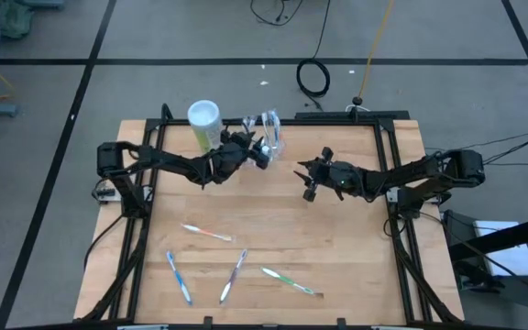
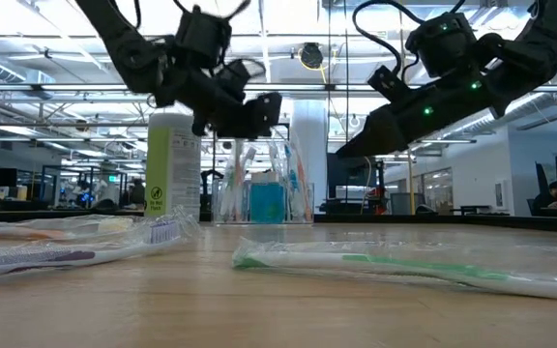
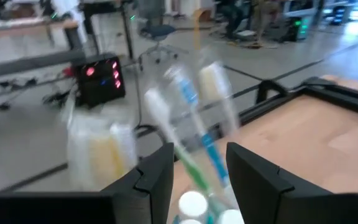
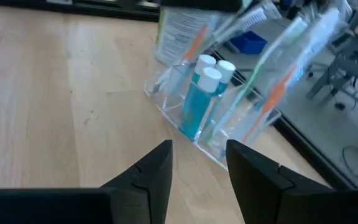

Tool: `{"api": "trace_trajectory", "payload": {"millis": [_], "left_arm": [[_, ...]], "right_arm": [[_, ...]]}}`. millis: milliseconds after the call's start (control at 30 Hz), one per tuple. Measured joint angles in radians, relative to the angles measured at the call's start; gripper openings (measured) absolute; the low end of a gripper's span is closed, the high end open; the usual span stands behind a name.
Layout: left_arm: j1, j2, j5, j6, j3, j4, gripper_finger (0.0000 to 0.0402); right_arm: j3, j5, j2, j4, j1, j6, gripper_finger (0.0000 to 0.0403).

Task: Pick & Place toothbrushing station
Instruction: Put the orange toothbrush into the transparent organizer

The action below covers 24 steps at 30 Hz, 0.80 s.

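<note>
**Q:** Tabletop (image 1: 337, 229) first: what does it look like?

**R:** Pale wooden boards inside a dark frame, standing on a grey floor crossed by dark lines. Four wrapped toothbrushes (image 1: 206, 233) lie scattered over its near half. A green canister (image 1: 205, 124) with a white lid stands at the far edge, left of centre.

**Q:** And the toothbrushing station (image 1: 270, 135)?

**R:** It stands upright on the wood near the far edge, just right of the canister. The right wrist view shows its clear compartments holding small blue bottles (image 4: 196, 102) with white caps and several wrapped brushes leaning outward.

**Q:** Where is the left gripper (image 1: 262, 152)?

**R:** It hangs just above the station, off the table, as the low view shows. Its fingers (image 3: 156, 180) are spread, and brush heads from the station appear in the gap between them. That view is blurred, so whether either finger touches the plastic cannot be told.

**Q:** And the right gripper (image 1: 306, 171)?

**R:** It hovers right of the station, a little nearer the table's middle, pointed toward it. Its fingers (image 4: 156, 171) are apart and hold nothing.

**Q:** What of the room?

**R:** The low view looks into a big bright hall with overhead beams, monitors and desks. A coiled black cable (image 1: 313, 78) and a yellow cable (image 1: 371, 50) lie on the floor beyond the table.
</note>
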Motion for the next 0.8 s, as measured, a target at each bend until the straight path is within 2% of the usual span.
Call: {"api": "trace_trajectory", "payload": {"millis": [100, 233, 333, 433, 533, 800], "left_arm": [[-0.031, -0.058, 0.020, 0.052, 0.000, -0.036, 0.0152], [-0.079, -0.163, 0.097, 0.083, 0.001, -0.175, 0.0154], [-0.115, -0.248, 0.190, 0.065, 0.001, -0.350, 0.0152], [-0.153, -0.330, 0.267, 0.013, 0.001, -0.548, 0.0154], [-0.189, -0.394, 0.338, -0.040, 0.001, -0.733, 0.0153], [-0.278, -0.433, 0.521, -0.153, 0.001, -1.092, 0.0139]], "right_arm": [[0.000, 0.002, 0.000, 0.011, 0.000, 0.015, 0.0142], [0.000, 0.001, 0.000, 0.013, 0.000, 0.015, 0.0142], [0.000, -0.017, 0.000, 0.011, 0.000, 0.088, 0.0142], [0.000, -0.091, 0.000, 0.007, 0.000, 0.191, 0.0141], [0.000, -0.146, 0.000, 0.006, 0.001, 0.214, 0.0141], [0.000, -0.149, 0.000, -0.003, 0.001, 0.214, 0.0141]]}}
